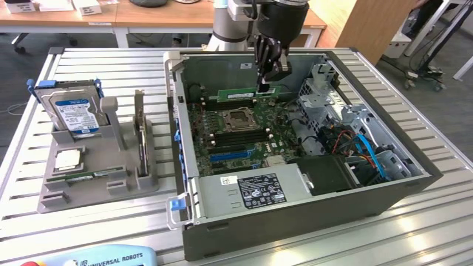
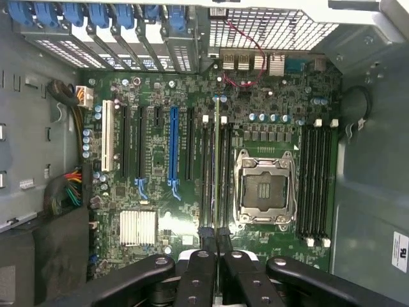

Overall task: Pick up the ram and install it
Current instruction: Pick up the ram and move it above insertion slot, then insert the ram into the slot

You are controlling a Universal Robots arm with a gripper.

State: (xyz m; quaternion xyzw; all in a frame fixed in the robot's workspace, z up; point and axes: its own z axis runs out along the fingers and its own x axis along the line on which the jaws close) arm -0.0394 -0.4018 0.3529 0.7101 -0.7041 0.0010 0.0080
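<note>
**Ram pinched over the motherboard inside the open case**

The words "UNIVERSAL ROBOTS" are read on the blue teach pendant (image 1: 103,257) at the exterior view's lower left edge; a blue-and-white label is seen on the hard drive (image 1: 74,113) standing in the grey holder (image 1: 111,185), but its writing cannot be made out; a white-and-black label (image 1: 258,191) is carried by the power supply in the computer case (image 1: 296,221), its print likewise unreadable; a small white sticker (image 2: 400,243) is seen on the case wall in the wrist view, its marks too small to read.

The pincer (image 1: 266,83) is lowered into the case and is pressed together on the ram (image 1: 244,95), which is pinched by its upper edge; the ram's white label is turned toward the exterior view. In the wrist view the ram (image 2: 217,160) is seen edge-on between the black fingers (image 2: 206,238) of the pincer (image 2: 216,235), lined up along the black memory slots (image 2: 208,173) just beside the empty processor socket (image 2: 264,188) of the motherboard (image 2: 160,192); whether the ram touches a slot cannot be told.
</note>
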